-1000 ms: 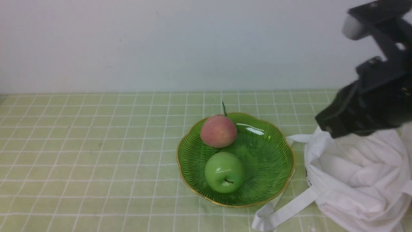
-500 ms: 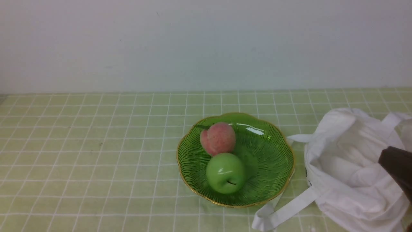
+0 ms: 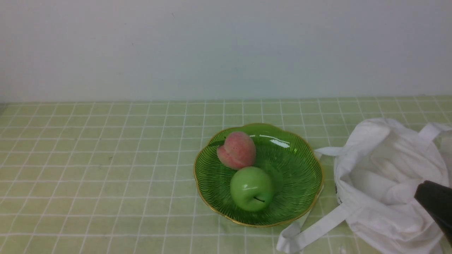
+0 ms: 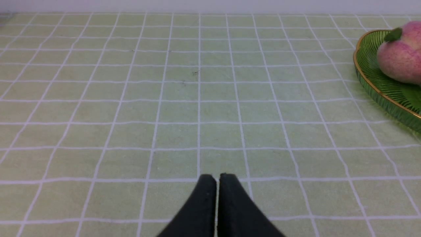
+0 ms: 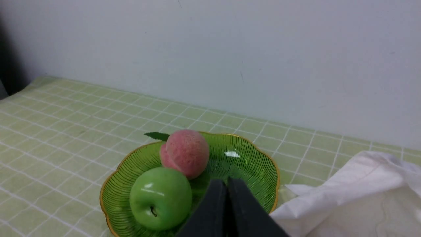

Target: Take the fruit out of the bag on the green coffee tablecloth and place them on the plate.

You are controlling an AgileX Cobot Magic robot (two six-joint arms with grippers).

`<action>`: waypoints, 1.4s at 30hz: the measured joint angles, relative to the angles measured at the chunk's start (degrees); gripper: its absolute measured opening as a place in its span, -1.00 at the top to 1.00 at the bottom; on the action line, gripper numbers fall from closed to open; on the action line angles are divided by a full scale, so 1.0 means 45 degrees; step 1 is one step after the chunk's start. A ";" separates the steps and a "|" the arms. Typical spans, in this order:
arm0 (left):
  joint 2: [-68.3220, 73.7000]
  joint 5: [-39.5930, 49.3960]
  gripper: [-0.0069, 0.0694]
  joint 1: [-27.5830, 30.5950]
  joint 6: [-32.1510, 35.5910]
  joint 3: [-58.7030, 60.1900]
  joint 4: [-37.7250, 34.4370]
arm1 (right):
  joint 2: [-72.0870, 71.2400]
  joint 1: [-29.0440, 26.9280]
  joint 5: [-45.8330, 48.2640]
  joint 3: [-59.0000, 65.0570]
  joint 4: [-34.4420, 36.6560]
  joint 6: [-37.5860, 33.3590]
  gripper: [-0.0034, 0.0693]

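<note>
Peach (image 3: 238, 150) and green apple (image 3: 251, 189), 2 fruits, inside plate (image 3: 296, 197). Bag (image 3: 392, 183) right of plate. Left gripper (image 4: 217, 179) and right gripper (image 5: 227, 182) both narrow, closed on nothing.

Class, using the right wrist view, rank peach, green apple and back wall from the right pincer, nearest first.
1. Green apple: in the dish, nearer side.
2. Peach: in the dish, behind the apple.
3. Back wall: beyond the tablecloth.

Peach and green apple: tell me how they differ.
The peach is pink-red, the green apple green. The peach has matte skin, the green apple a glossy one. The peach shows a leaf, the green apple a dark stem. Both sit in the plate.
</note>
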 joint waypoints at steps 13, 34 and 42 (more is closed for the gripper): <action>0.0000 0.0000 0.84 0.0000 0.0040 0.0000 0.0000 | -0.1602 -0.0527 -0.0017 0.1168 -0.0236 0.0000 0.95; 0.0000 0.0000 0.84 0.0000 0.0052 0.0000 0.0000 | -0.5866 -0.5392 0.2935 0.3474 -0.0822 0.0335 0.95; 0.0000 0.0000 0.84 0.0000 0.0028 0.0000 0.0000 | -0.5866 -0.4610 0.3078 0.3450 -0.0863 0.0335 0.95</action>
